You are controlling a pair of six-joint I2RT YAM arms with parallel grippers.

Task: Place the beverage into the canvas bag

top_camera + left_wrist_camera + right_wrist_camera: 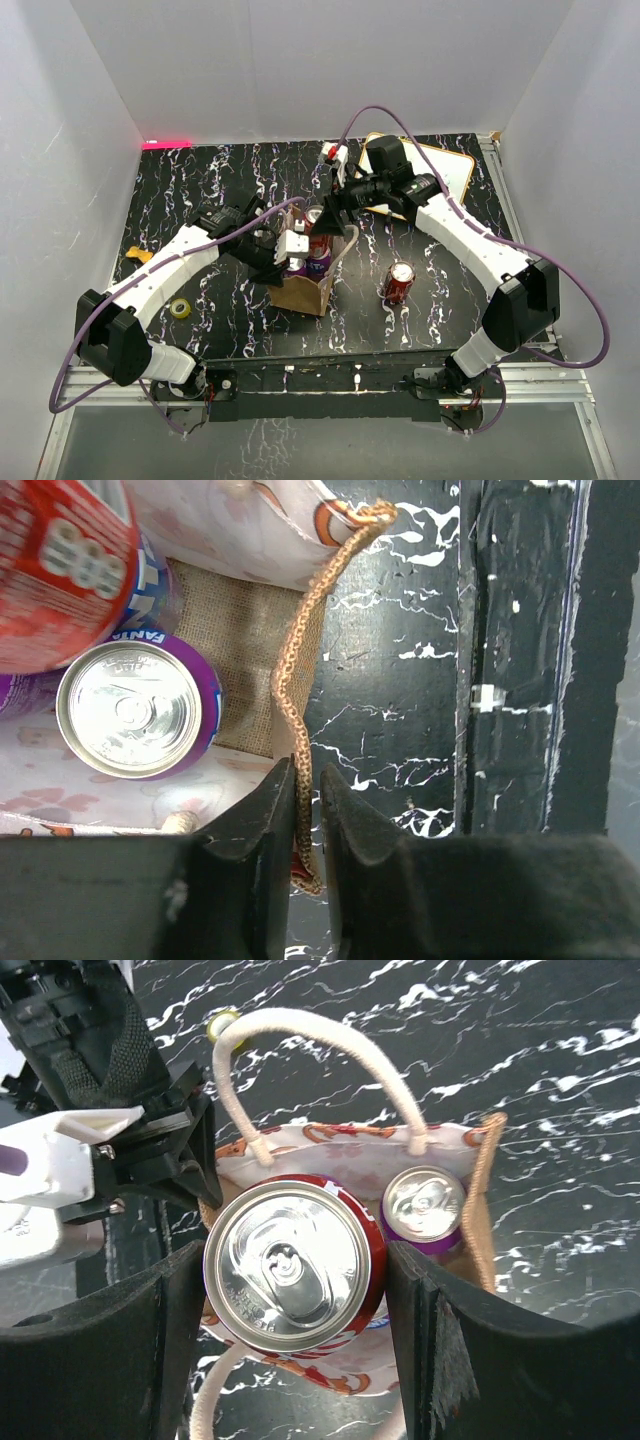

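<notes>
The canvas bag (pixel 303 292) stands mid-table, tan with a printed lining (pixel 340 1150) and pale loop handles (pixel 310 1035). A purple can (pixel 138 708) stands inside it, also seen in the right wrist view as the purple can (pixel 425 1205). My right gripper (pixel 295 1295) is shut on the beverage, a red can (pixel 295 1265) held upright over the bag's mouth, next to the purple can. My left gripper (pixel 307 785) is shut on the bag's woven rim (pixel 300 670) at its near side. In the top view the left gripper (pixel 283 255) and right gripper (pixel 325 215) are apart, the right one higher.
A second red can (pixel 400 282) stands on the black marbled table right of the bag. A white board (pixel 445 170) lies at the back right under the right arm. A yellow tape roll (pixel 181 308) and a small yellow item (pixel 133 255) lie at the left.
</notes>
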